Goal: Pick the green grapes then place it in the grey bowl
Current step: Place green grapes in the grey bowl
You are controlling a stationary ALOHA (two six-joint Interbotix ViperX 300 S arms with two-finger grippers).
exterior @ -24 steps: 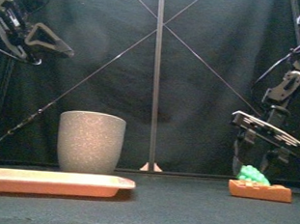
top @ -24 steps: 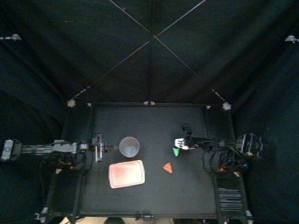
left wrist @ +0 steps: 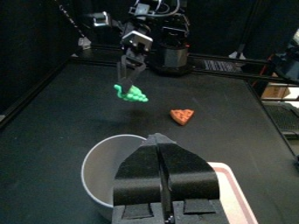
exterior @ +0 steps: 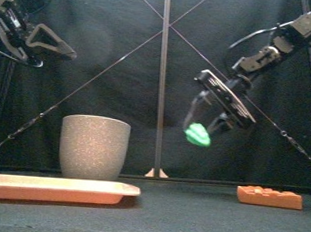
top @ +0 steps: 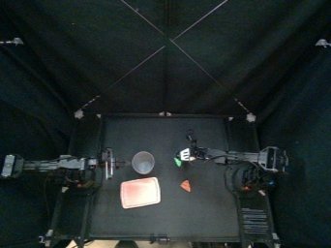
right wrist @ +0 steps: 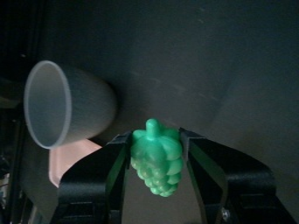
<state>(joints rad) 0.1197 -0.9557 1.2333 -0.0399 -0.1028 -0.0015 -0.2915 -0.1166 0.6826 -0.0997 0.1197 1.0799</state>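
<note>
The green grapes (exterior: 197, 134) hang in the air, with my right gripper (exterior: 202, 119) shut on them. From above, the grapes (top: 185, 155) and the right gripper (top: 189, 153) sit just right of the tall grey speckled cup (top: 143, 161). The cup (exterior: 94, 147) stands upright and looks empty. In the right wrist view the grapes (right wrist: 158, 159) are pinched between the jaws, with the cup (right wrist: 65, 101) off to one side. The left wrist view shows the grapes (left wrist: 131, 93) beyond the cup (left wrist: 111, 166). My left gripper (left wrist: 163, 175) rests shut at the table's left.
A flat pink tray (top: 139, 195) lies in front of the cup, near the table's front. An orange toy food (exterior: 269, 196) lies on the table to the right, also seen as the orange toy (top: 187, 182) right of the tray.
My right gripper has lifted the grapes off the table beside the orange toy and carried them up and left toward the cup. The left arm has not moved.
</note>
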